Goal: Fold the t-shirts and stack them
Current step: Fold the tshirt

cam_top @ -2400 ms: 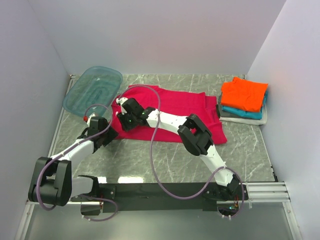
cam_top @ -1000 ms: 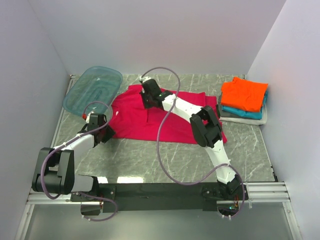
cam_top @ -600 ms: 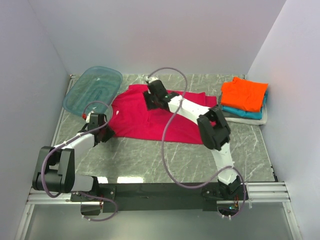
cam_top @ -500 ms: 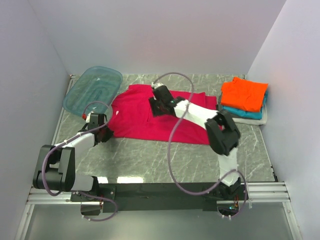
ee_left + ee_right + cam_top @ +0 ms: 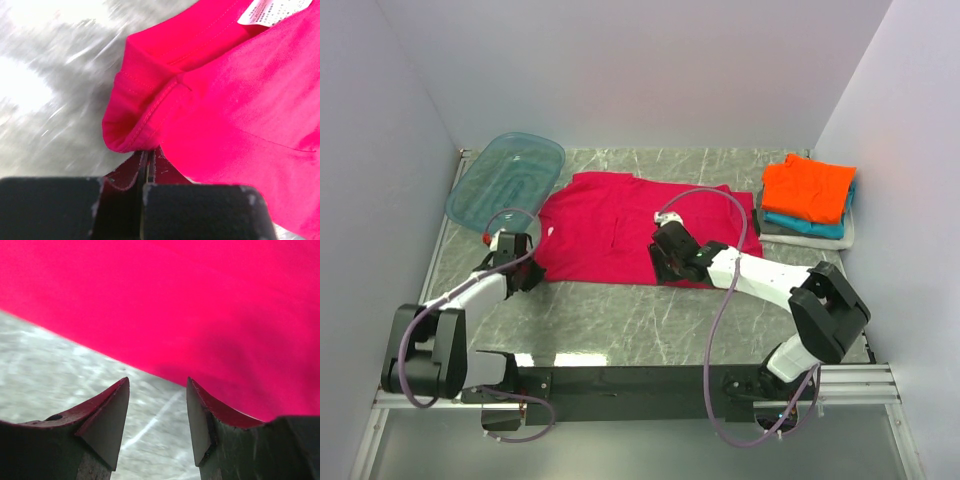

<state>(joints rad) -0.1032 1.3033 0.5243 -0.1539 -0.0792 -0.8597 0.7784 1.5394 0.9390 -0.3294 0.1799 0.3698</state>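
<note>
Marble table (image 5: 620,320), crimson t-shirt (image 5: 610,225), unreadable label (image 5: 267,10)

Soft, matt knit cotton: the crimson t-shirt (image 5: 610,225), its hem (image 5: 150,107) neatly double-stitched, lies on a grey veined counter (image 5: 620,315) with a stone-like, faintly glossy finish. Beyond it is a smooth, shiny tub (image 5: 505,180) of translucent teal plastic. The right arm's fingers (image 5: 105,425) look dark and hard.

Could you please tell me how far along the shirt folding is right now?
Done: a folded stack, orange on top, sits at the right. In hand: the crimson shirt lies spread flat. The left gripper is shut on its left corner, and the right gripper is open at its near hem. Left: fold it and stack it.
</note>
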